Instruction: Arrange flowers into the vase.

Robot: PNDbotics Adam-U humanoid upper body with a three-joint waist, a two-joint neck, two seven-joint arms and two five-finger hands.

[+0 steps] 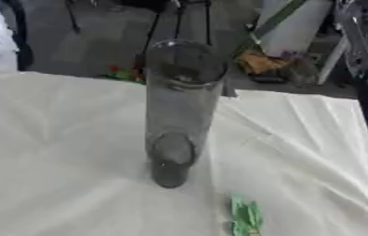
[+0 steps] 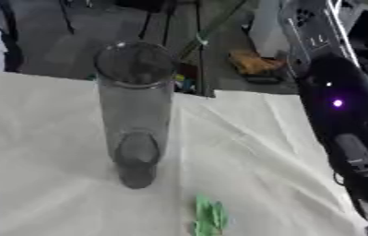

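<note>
A green leafy sprig [image 1: 246,216] lies on the cloth-covered desk [image 1: 66,138] at the near edge, just short of the empty upright glass vase [image 1: 179,110], seemingly awaiting pickup, while the right arm [image 2: 340,115] is held up at the right.

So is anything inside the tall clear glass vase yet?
Nothing shows inside the tall clear glass vase: no stems or flowers through its wall or open mouth. Green leaves lie on the white cloth in front of it.
</note>
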